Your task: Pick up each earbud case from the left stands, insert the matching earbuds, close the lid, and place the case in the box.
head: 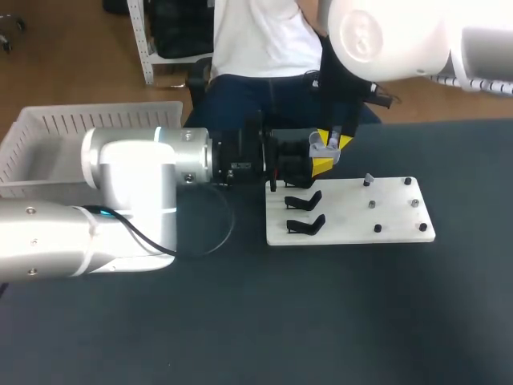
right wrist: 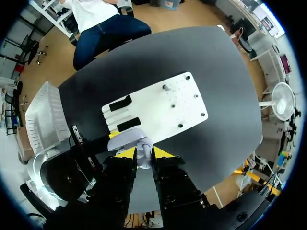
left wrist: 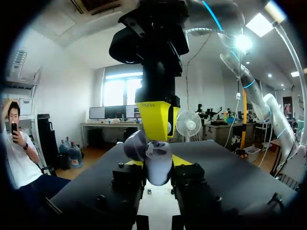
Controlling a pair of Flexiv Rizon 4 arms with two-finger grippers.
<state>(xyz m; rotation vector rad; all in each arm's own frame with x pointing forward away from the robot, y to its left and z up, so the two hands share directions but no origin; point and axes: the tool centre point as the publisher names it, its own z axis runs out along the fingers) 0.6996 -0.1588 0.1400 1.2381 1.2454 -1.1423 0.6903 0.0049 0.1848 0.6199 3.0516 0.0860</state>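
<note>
Left pincer (head: 321, 156) is gripping the open earbud case (left wrist: 159, 166), hovering at the white board's (head: 353, 215) far-left corner. Right pincer (right wrist: 144, 162) is sitting narrow directly over the case, seemingly pinching an earbud (right wrist: 143, 154). Risk: a tilted earbud catching the socket rim and dropping onto the worktop (head: 240, 321).
</note>
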